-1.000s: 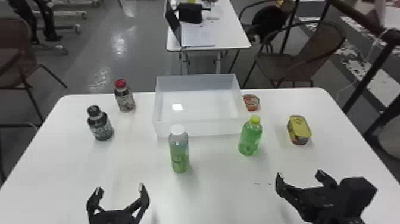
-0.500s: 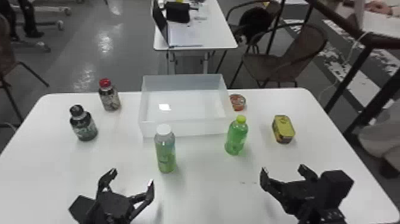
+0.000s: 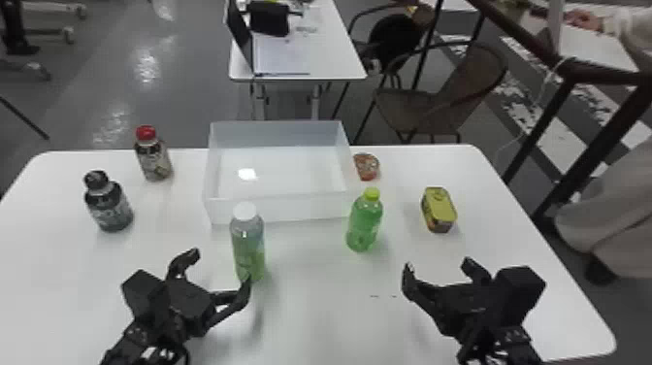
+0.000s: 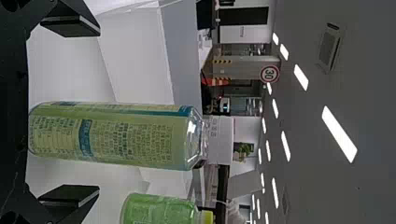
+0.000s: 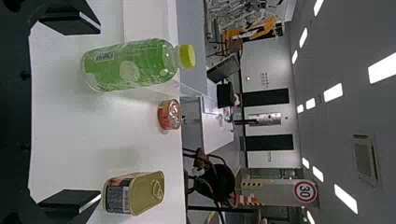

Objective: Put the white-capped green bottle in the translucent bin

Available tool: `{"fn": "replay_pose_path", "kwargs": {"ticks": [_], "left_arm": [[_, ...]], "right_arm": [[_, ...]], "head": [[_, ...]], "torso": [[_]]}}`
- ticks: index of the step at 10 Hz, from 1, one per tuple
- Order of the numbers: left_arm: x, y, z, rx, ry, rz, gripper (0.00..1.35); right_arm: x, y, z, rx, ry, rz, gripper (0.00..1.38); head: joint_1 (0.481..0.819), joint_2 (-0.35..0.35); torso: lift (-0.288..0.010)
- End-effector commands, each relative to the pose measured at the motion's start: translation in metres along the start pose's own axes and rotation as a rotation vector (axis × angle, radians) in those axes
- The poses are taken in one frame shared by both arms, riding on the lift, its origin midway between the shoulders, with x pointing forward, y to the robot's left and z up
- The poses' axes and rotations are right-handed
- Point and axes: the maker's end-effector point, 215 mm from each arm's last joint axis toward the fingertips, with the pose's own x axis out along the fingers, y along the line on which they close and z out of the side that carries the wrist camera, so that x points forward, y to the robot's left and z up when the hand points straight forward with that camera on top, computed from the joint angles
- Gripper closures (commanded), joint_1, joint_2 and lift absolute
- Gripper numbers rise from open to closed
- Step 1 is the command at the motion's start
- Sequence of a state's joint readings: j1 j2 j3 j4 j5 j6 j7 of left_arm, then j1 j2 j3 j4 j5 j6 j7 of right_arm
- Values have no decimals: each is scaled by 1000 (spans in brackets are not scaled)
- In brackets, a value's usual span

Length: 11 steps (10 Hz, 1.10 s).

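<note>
My left gripper (image 3: 218, 264) is open in the head view, just short of the white-capped green bottle (image 3: 248, 245), which stands upright before the near wall of the translucent bin (image 3: 281, 209). In the left wrist view the same bottle (image 4: 112, 135) lies across the space beyond the fingertips of the left gripper (image 4: 70, 112), level with the gap between them and not gripped. My right gripper (image 3: 439, 269) is parked open over the table's right part; the right wrist view shows the right gripper (image 5: 70, 112) with nothing held.
A yellow-capped green bottle (image 3: 364, 223) stands right of the white-capped one. Farther right are a yellow tin (image 3: 438, 209) and a small red can (image 3: 366, 166). Left of the bin stand a dark bottle (image 3: 109, 206) and a red-capped bottle (image 3: 154, 157) on the white table (image 3: 310, 315).
The head view has shifted, moving the table's things leftward in it. My left gripper has come forward and right toward the white-capped bottle and turned. The bottles and bin stay put on the table.
</note>
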<state>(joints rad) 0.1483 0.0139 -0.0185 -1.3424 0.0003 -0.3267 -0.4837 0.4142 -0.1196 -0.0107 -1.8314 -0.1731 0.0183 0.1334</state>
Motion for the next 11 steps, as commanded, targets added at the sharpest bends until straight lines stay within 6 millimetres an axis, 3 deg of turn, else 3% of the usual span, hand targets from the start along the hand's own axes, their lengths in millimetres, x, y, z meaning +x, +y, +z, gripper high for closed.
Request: {"fn": "replay_pose_path", "kwargs": {"ticks": [1,5,9,10,11], "left_arm": [[15,-1,-1,-14,7,-34,111],[36,-8,-2,-20,18,-86,90],[51,6,0,-12,-6,-56,101],[53,10,-3,-24,-1,-45,154],[53,11,-9,-38,11,-41,392]], "right_arm": [[2,0,2,2,-7,1,59],[6,3,2,12,-13,6,59],[8,7,2,35,-19,9,59],[9,7,3,33,-20,11,59],[10,7,3,35,-21,12,59]], "head": [[695,-122],[695,-139],[695,-135],[695,-130],[695,-128]], "torso": [[-90],[-90],[-90],[-90],[-90]]}}
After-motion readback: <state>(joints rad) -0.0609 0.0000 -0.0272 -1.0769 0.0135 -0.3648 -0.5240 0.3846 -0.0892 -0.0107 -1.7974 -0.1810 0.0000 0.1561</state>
